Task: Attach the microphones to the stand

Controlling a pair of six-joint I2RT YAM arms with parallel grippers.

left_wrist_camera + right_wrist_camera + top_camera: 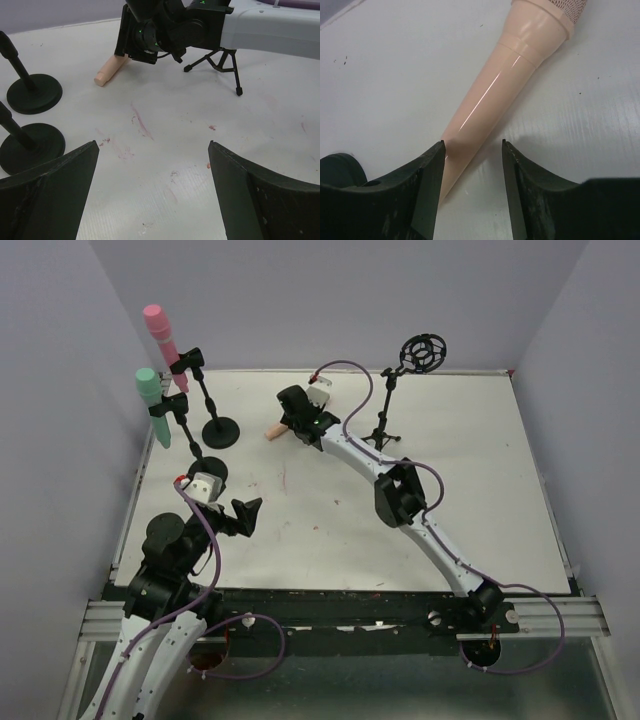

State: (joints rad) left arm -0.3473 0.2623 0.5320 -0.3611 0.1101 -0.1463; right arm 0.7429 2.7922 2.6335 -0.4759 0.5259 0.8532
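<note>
The white counter [480,500] carries a peach plastic microphone [490,95]; the right end effector [473,145] straddles its handle, not yet clenched, ready to lift it; the left end effector [152,145] gapes, released.

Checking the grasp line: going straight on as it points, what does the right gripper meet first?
Probably the peach microphone, whose handle lies inside the right gripper; the table is just beneath.
</note>
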